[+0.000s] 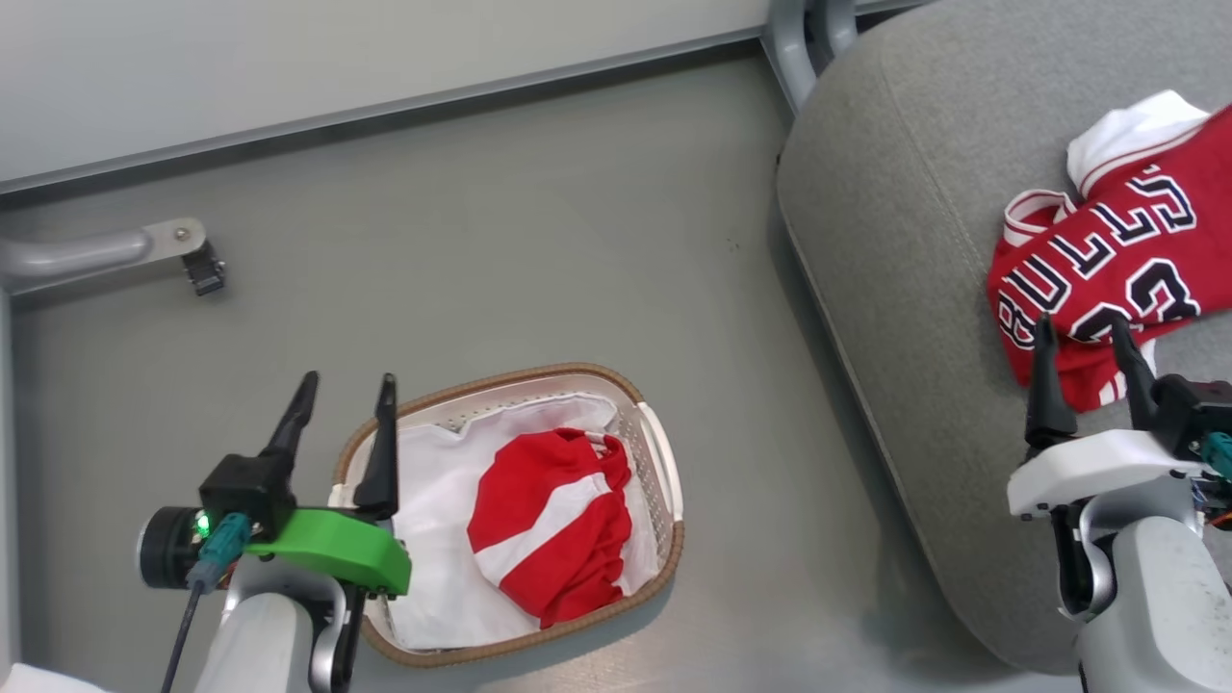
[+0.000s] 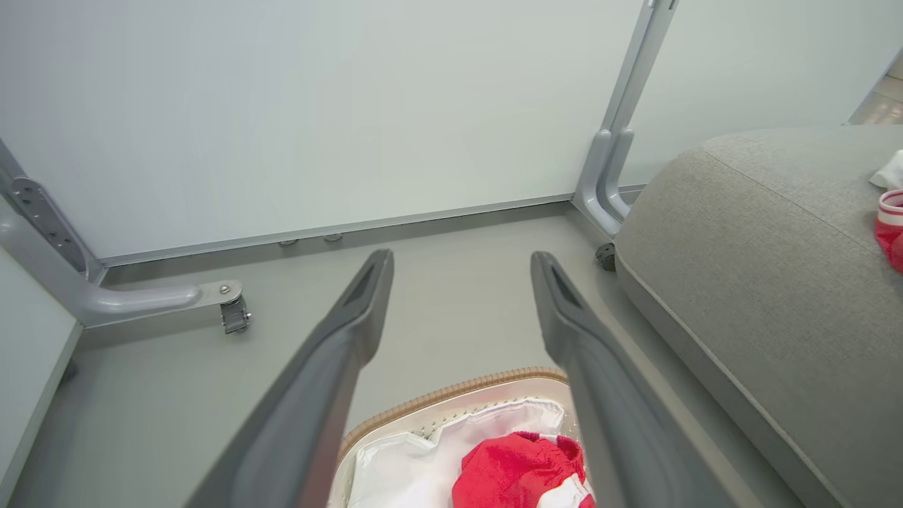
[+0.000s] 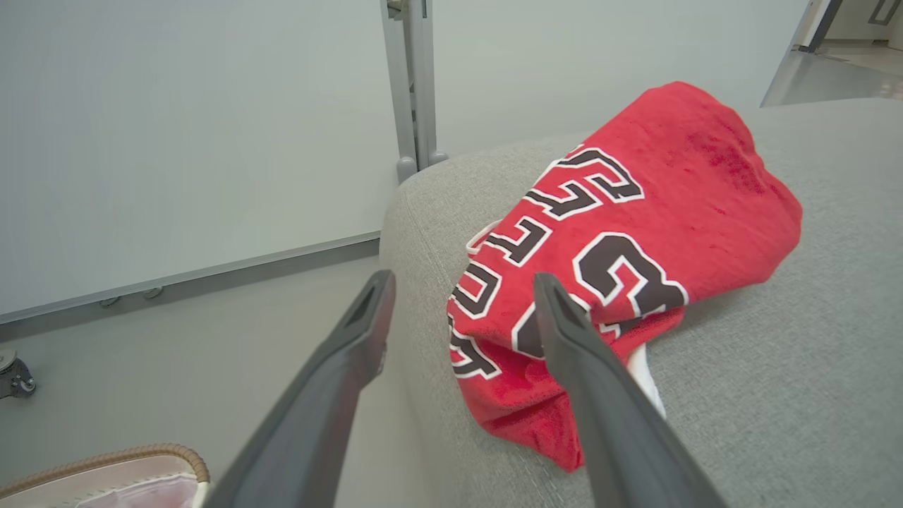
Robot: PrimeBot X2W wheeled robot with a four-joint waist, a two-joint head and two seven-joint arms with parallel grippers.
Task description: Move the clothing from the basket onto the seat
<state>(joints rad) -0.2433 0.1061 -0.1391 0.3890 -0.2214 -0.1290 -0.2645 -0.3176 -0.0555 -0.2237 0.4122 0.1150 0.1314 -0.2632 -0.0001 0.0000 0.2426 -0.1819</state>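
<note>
The red jersey (image 1: pixel 1107 269) with black lettering lies crumpled on the grey seat (image 1: pixel 895 192), close to the seat's near edge, off to the robot's right. The striped garment (image 1: pixel 553 520), red with a broad white band, sits bunched inside the basket (image 1: pixel 520 373) on the floor (image 1: pixel 481 241), resting on a white liner (image 1: pixel 433 500). The left claw (image 1: pixel 348 377) hangs over the basket's left rim with its fingers spread wide and nothing between them. The right claw (image 1: pixel 1081 322) is spread just as wide and empty, its tips at the jersey's lower hem (touching or not, I cannot tell).
</note>
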